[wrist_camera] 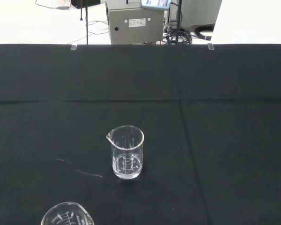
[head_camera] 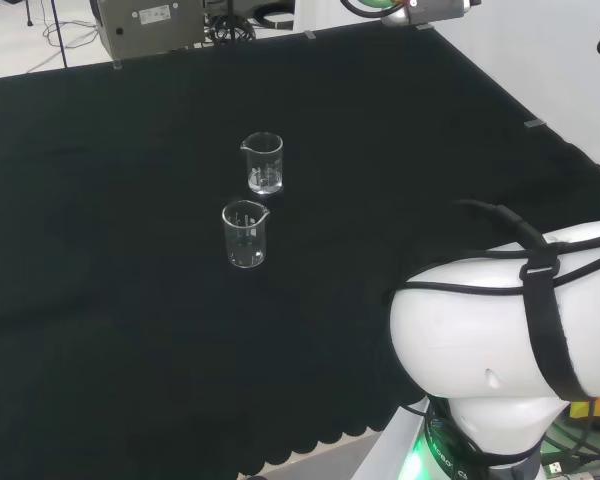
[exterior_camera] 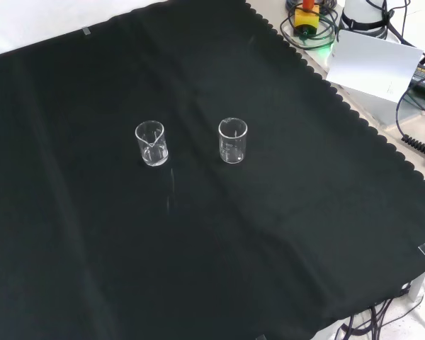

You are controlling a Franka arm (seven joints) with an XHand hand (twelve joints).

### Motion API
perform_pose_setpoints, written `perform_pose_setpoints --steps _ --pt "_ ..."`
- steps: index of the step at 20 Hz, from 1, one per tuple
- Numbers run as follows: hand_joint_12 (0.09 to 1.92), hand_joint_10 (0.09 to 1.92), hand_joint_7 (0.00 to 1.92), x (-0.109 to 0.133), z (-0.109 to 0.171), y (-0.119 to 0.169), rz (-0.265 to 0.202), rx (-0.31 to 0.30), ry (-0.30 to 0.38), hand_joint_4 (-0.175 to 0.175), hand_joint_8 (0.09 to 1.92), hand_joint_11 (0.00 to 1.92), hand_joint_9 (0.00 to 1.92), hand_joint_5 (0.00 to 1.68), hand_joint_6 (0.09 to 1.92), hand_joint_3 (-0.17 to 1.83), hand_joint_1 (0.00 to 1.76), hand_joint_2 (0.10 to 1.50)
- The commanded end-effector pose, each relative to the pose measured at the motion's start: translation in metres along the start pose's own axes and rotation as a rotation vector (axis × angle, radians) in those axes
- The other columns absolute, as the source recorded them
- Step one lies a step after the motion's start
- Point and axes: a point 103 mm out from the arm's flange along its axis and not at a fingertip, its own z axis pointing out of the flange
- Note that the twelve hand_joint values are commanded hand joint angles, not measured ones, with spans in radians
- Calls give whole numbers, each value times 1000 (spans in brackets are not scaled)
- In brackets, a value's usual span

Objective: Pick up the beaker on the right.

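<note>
two clear glass beakers stand upright on the black cloth (head_camera: pixel 130 330), near each other but apart, both well in from the cloth's edges. in the head view the near beaker (head_camera: pixel 245 234) sits a little left of and closer than the far beaker (head_camera: pixel 264 163), and each has its spout turned to a different side: the near one's to the right, the far one's to the left. in the front view the same pair stands side by side, the far beaker (exterior_camera: pixel 151 143) on the left with its spout toward the camera, the near beaker (exterior_camera: pixel 232 140) on the right. which of the two counts as the one on the right depends on the view: in the front view it is the near beaker, while in the head view the far beaker lies slightly farther right. the far beaker holds a little clear liquid and the near one looks empty, though clear glass makes that hard to be sure of. the wrist view looks across the cloth at the far beaker (wrist_camera: pixel 127 152) standing whole in the middle, with the rim of the near beaker (wrist_camera: pixel 67 214) cut off at the picture's edge. the arm's white link (head_camera: pixel 510 320) bulks at the head view's lower right, wrapped by a black strap and cable. how the hand is set cannot be told. nothing touches either beaker.
</note>
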Motion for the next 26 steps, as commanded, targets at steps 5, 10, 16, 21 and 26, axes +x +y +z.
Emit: perform_pose_setpoints --steps 5,10,16,21,26 --pt "1325 672 0 0 0 2 6 -4 -19 -33 461 0 84 281 87 381 72 1233" --pt "1333 673 0 -2 2 8 12 1 -17 -33 470 0 85 292 87 356 79 1241" --pt "1336 673 2 -1 22 28 27 12 8 -34 475 0 86 293 87 350 84 1239" --pt "1344 678 6 -9 45 54 29 -4 58 -34 483 0 97 295 87 343 97 1234" --pt "1411 731 135 -29 74 98 11 -12 88 -54 641 19 266 422 87 308 361 1119"
